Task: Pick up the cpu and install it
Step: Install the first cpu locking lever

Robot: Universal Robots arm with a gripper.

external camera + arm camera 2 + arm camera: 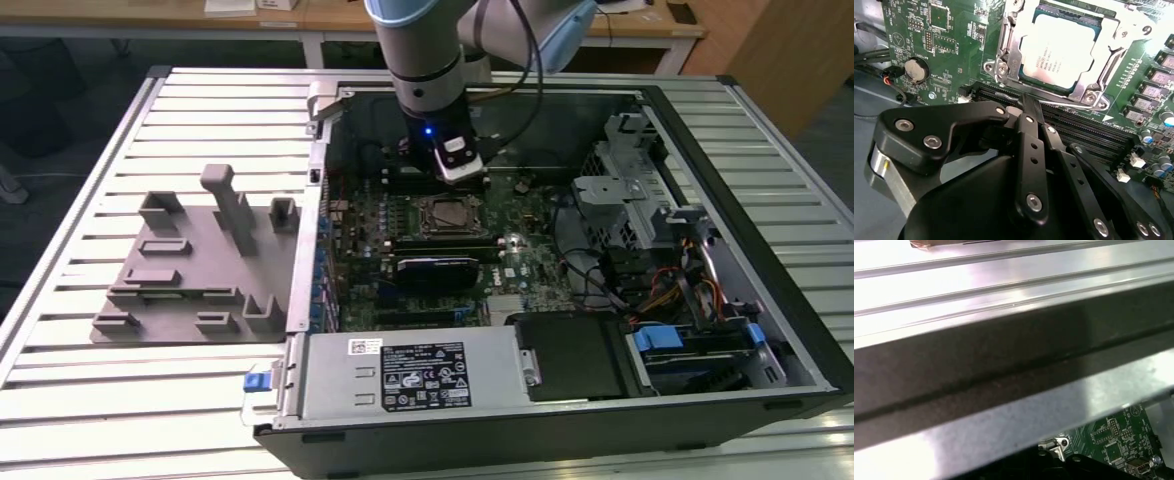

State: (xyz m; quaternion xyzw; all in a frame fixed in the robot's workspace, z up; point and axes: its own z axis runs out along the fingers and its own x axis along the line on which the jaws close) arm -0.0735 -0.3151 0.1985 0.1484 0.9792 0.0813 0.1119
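**One cpu seated in its socket**

The cpu [1064,55] lies flat inside the socket frame [1004,60] on the motherboard [949,30] (silver top up). The fingers [1026,112] hover just above, pressed together, holding nothing, within the computer case [400,385] on the bench [134,400].

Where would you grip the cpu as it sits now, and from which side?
Probably from straight above, on its exposed silver top: the cpu lies flat in the socket with the metal frame covering its edges, so the sides offer little to pinch. The gripper hangs just above.
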